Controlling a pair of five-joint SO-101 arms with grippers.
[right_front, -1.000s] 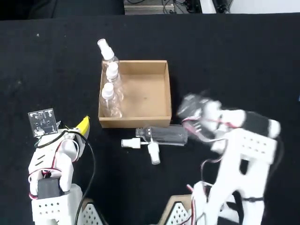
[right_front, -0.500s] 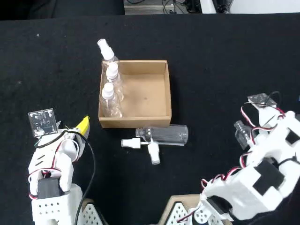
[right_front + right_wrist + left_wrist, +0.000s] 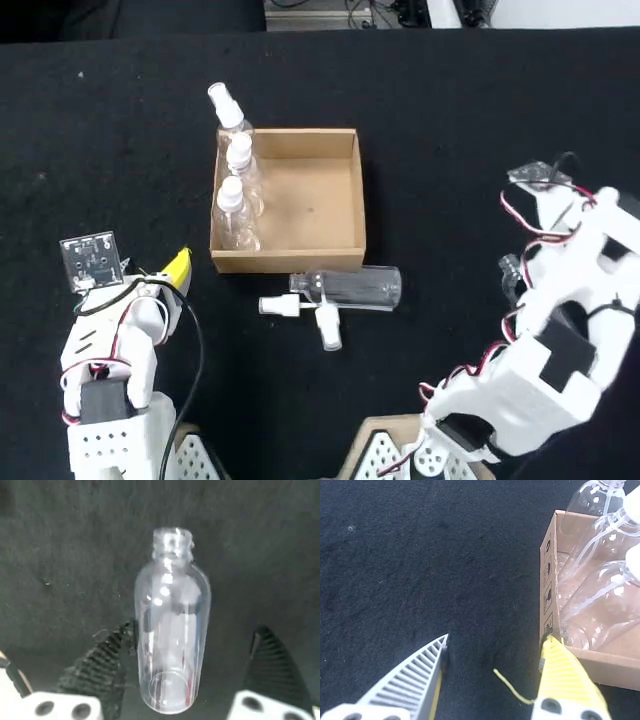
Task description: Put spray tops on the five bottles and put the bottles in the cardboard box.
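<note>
A cardboard box (image 3: 340, 190) stands mid-table. Two capped spray bottles (image 3: 236, 190) lie along its left wall, and a third capped bottle (image 3: 228, 108) rests at its back left corner. In front of the box a clear uncapped bottle (image 3: 350, 287) lies on the cloth beside two loose spray tops (image 3: 280, 306) (image 3: 328, 326). Another uncapped bottle (image 3: 172, 620) (image 3: 511, 274) sits at the right, between the fingers of my open right gripper (image 3: 194, 629), untouched. My left gripper (image 3: 495, 645) stands open at the box's front left corner (image 3: 547, 580), holding nothing.
The table is covered in black cloth. The right arm (image 3: 570, 300) rises over the table's right side and hides most of the bottle below it. The left arm (image 3: 110, 360) sits at the front left. Open cloth lies left of the box and behind it.
The right arm has swung from beside the box's front right corner out to the table's right side, over the uncapped bottle. The left arm has kept still.
</note>
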